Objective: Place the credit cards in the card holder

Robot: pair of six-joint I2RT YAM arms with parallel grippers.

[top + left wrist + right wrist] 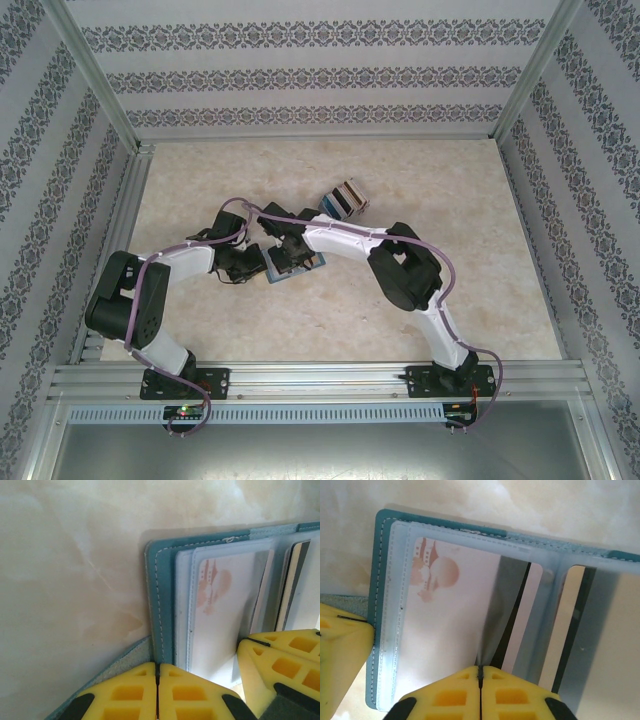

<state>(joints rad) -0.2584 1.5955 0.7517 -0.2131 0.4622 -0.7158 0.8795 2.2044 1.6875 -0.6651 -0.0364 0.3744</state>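
Open teal leather card holder [152, 580] lies under both closed claws: left gripper [158, 672] at its cover edge, right gripper [480, 672] at a sleeve. Loose mixed-colour plastic credit cards [345, 198] sit beyond it, nearer the right arm.

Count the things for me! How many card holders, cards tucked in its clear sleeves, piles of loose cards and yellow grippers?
card holder: 1
cards in its sleeves: 3
pile of loose cards: 1
grippers: 2, the left gripper and the right gripper
total: 7
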